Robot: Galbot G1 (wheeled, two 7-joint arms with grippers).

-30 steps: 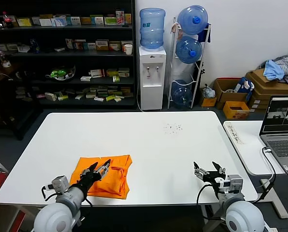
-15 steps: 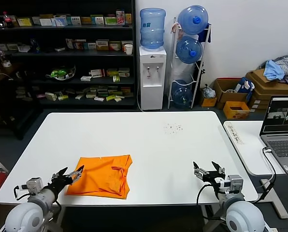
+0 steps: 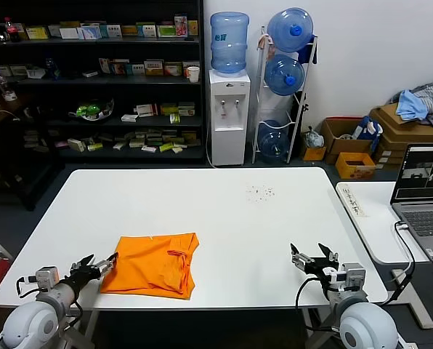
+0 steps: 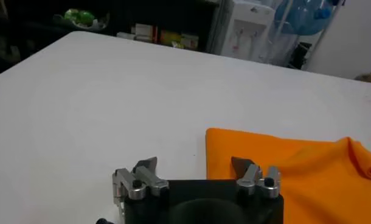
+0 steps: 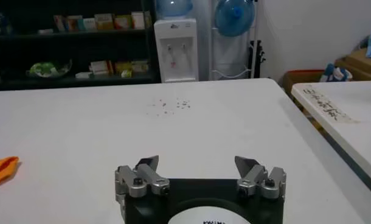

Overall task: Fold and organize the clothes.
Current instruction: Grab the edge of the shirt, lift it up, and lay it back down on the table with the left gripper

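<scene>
The clothes, a bright orange T-shirt [image 3: 153, 265], lie folded into a rough rectangle on the white table [image 3: 202, 211], near its front left. My left gripper [image 3: 96, 264] hovers open just off the shirt's left edge, nothing between its fingers. From the left wrist view the shirt [image 4: 307, 176] spreads out beyond the open left gripper [image 4: 195, 165], one fingertip over the cloth's edge. My right gripper [image 3: 313, 255] rests open and empty at the table's front right. In the right wrist view the right gripper [image 5: 197, 163] is over bare table, and a corner of the shirt [image 5: 2, 169] shows far off.
A second white table with a laptop [image 3: 422, 190] stands to the right. Dark specks [image 3: 260, 193] mark the far right of the tabletop. Behind are a water dispenser [image 3: 228, 109], a rack of bottles [image 3: 283, 76], shelves [image 3: 93, 80] and cardboard boxes [image 3: 402, 131].
My left gripper opened wider and drew back left toward the table's front edge. The shirt lies still and flat. The right arm has not moved.
</scene>
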